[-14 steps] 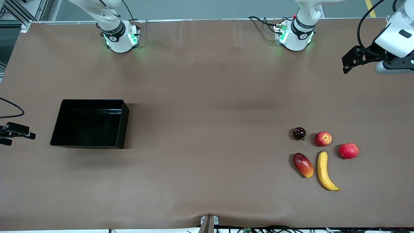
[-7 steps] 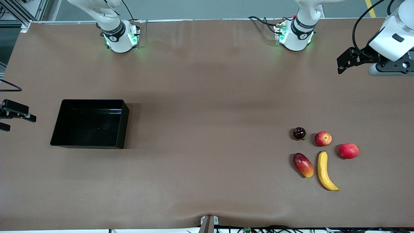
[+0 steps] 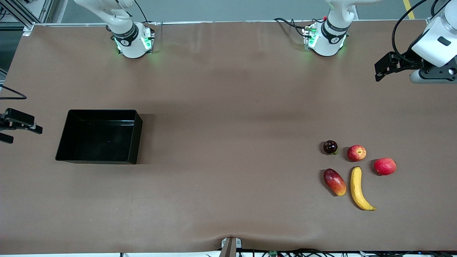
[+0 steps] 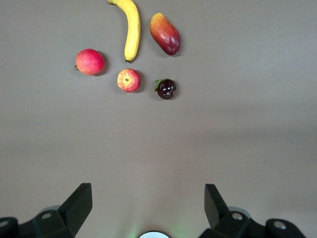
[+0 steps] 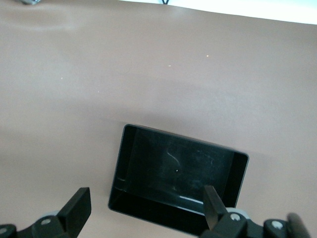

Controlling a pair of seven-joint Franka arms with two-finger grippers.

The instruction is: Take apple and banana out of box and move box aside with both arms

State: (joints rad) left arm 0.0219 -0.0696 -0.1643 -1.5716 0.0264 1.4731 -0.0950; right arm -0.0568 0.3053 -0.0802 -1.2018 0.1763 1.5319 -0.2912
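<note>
I have both arms up off the table, neither holding anything. My left gripper (image 3: 381,71) sits at the upper right of the front frame, over bare brown table (image 3: 228,125) near the left arm's end; from its wrist camera I see its two fingers (image 4: 79,203) spread wide apart with nothing between them. My right gripper (image 3: 21,125) pokes in at the middle of the frame's left edge, just beside the black tray (image 3: 100,136) on the side toward the right arm's end of the table; its fingers (image 5: 77,208) are likewise spread wide and empty, and in that wrist picture the tray shows through the gap. The tray sits in the left-centre of the front frame with nothing in it. The fruit is grouped at the lower right of the frame, well apart from the tray: the banana (image 3: 358,189) lies lowest, with the mango (image 3: 335,182) just beside it on the tray side; the small apple (image 3: 356,152) is just above the banana's upper tip, a dark round fruit (image 3: 330,147) beside the apple, and the larger red fruit (image 3: 385,166) beside the banana toward the left arm's end
</note>
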